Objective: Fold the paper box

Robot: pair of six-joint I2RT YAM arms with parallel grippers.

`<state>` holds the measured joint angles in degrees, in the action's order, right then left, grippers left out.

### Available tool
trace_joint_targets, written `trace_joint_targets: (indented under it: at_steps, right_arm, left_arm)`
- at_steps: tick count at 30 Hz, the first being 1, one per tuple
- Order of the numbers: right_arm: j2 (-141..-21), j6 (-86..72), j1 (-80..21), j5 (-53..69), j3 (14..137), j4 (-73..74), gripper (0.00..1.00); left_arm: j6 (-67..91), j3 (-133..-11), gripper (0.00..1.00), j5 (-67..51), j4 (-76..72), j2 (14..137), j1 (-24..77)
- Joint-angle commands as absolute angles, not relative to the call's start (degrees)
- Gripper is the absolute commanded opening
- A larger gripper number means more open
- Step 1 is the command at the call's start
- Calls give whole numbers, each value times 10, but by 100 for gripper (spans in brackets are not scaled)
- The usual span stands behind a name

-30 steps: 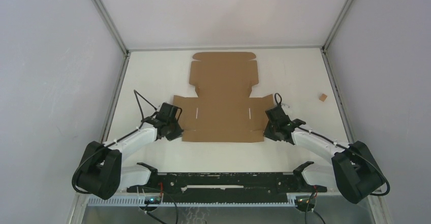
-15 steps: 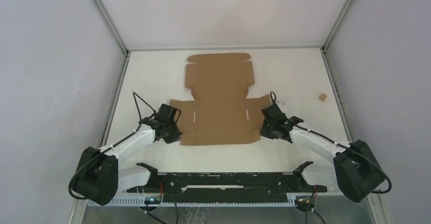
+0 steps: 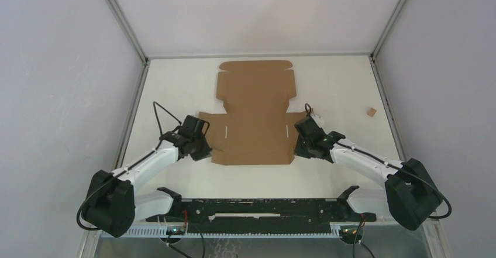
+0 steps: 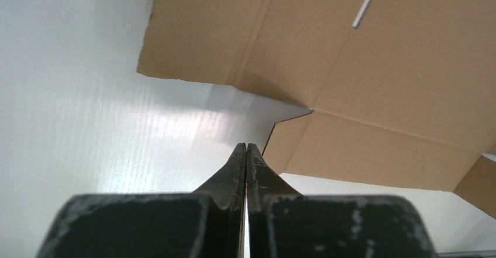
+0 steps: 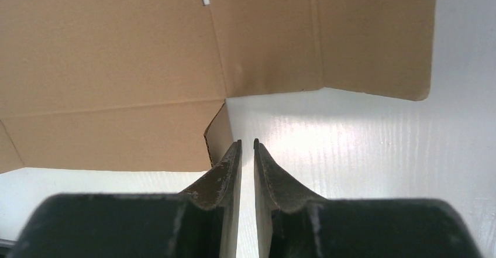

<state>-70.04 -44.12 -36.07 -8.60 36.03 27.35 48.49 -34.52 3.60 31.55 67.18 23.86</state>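
The paper box (image 3: pixel 255 114) is plain brown all over and unprinted, with creases of a slightly darker brown and two thin slits that show as white lines. The left gripper (image 4: pixel 246 152) and the right gripper (image 5: pixel 246 147) are black with pale grey scuffs. Ahead of their fingers the table (image 3: pixel 175 94) is white, with faint fine ribbing and a soft glare. The left arm (image 3: pixel 149 163) and the right arm (image 3: pixel 365 161) are white with black joints and black cables. Off to the right of the right gripper lies a scrap (image 3: pixel 371 112) of the same brown. The walls (image 3: pixel 58 65) are pale grey.
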Motion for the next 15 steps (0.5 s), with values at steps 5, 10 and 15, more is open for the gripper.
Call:
trace_joint_targets:
  at_steps: [5,10,15]
  right_arm:
    - [-726,-448,-387,-102,403,269,21]
    - [-745,-449,-399,-103,413,265,21]
    - [-766,-448,-413,-105,427,262,21]
  left_arm:
    - [492,-401,1,23,309,680,264]
    - [497,-419,1,25,310,694,278]
    - [502,-436,1,27,308,715,296]
